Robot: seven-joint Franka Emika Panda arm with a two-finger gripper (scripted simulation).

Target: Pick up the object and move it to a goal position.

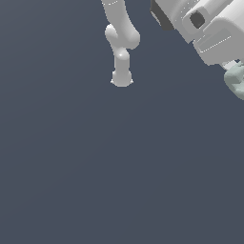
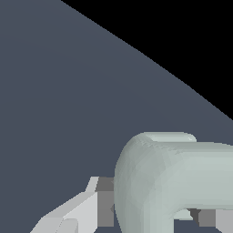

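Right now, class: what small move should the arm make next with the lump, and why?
Probably keep the pincer shut and carry on toward the goal. The pale green lump sits between the fingers, apparently gripped, and appears lifted off the dark floor. No goal marker shows, so direction is uncertain.

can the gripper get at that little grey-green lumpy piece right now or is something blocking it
Probably yes, it looks already there. In the wrist view the grey-green piece sits right up against the gripper, between its fingers. The exterior view shows it just under the hand at the frame edge. Nothing else is near.
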